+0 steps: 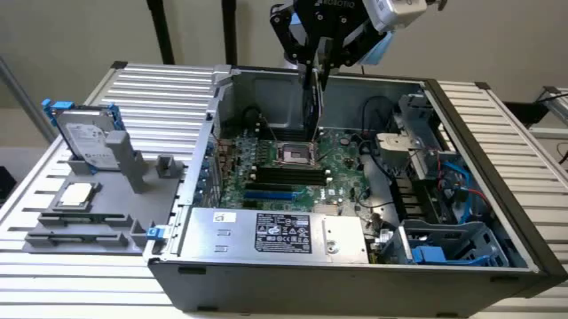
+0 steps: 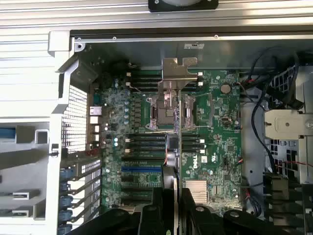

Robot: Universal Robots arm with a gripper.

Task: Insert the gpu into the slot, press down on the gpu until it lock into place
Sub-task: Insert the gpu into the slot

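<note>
The open case exposes the motherboard. My end effector is clamped on the gpu, held upright above the board, not yet in the blue slot. Judged stiff, light, fragile; hold by edges.

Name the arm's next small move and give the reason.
Probably a short sideways shift, with no descent yet. The gripper holds the gpu upright, about over the processor socket, while the blue slot lies nearer the power supply. Lowering now would likely miss the slot, so I would carry the card over it first.
</note>
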